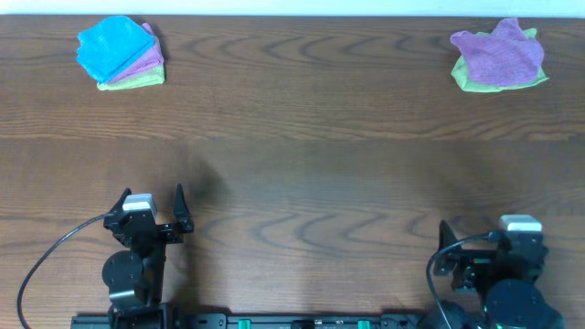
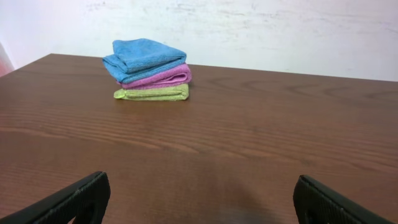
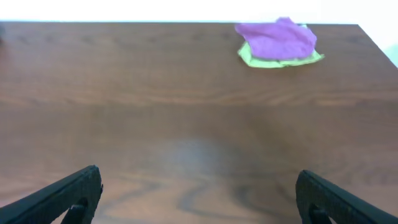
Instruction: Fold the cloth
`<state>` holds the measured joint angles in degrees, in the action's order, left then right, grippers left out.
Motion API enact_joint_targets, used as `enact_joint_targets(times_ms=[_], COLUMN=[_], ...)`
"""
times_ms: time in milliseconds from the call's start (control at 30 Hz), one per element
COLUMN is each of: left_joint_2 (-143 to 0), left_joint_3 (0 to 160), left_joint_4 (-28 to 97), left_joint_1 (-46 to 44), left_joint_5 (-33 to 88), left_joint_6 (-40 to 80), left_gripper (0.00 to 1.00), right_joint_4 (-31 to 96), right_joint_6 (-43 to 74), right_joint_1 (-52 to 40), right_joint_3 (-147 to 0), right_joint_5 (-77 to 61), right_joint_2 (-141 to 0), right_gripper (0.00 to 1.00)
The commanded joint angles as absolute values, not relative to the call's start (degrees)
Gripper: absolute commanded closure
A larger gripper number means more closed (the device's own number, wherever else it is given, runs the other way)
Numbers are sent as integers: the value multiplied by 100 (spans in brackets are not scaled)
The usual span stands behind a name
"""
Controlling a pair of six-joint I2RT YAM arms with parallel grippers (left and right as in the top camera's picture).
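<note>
The cloth lies folded at the upper left of the overhead frame, on top of a purple cloth and a lime-green cloth on the brown surface. The left gripper and right gripper stand wide open and empty along the bottom edge, well apart from it. A crumpled purple-and-green pile sits upper right.

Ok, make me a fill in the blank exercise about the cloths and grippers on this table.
The blue cloth lies folded on top of a ____ cloth in the far-left stack. The bottom cloth of that stack is ____. The left gripper and the right gripper both stand ____, holding nothing. In the far-right pile, the top cloth is purple and the one under it is ____.
Missing words: purple; green; open; green.
</note>
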<state>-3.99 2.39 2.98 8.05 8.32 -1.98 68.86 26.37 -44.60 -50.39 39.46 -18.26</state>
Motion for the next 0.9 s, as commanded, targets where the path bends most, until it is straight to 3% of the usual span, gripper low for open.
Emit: enact_joint_targets(times_ms=[0, 167, 367, 500, 867], left_joint_2=[-357, -357, -357, -357, -357], left_joint_3=[30, 30, 30, 30, 30], left_joint_4=[375, 375, 375, 375, 375], left_joint_1=[784, 784, 784, 784, 784], left_joint_5=[729, 729, 729, 729, 729], left_joint_6=[-298, -298, -298, -298, -298], left_gripper=[5, 5, 5, 5, 4], right_joint_4=[6995, 6134, 3710, 2982, 2875], right_joint_6=[2405, 1413, -952, -993, -993], right_joint_1=[-4327, -2941, -1262, -526, 368], right_joint_3=[-4963, -4198, -3039, -2497, -1463], right_joint_5=[4049, 3413, 491, -353, -390], right_joint_2=[-1793, -1769, -1653, -1599, -690], right_gripper=[1, 1, 1, 1, 1])
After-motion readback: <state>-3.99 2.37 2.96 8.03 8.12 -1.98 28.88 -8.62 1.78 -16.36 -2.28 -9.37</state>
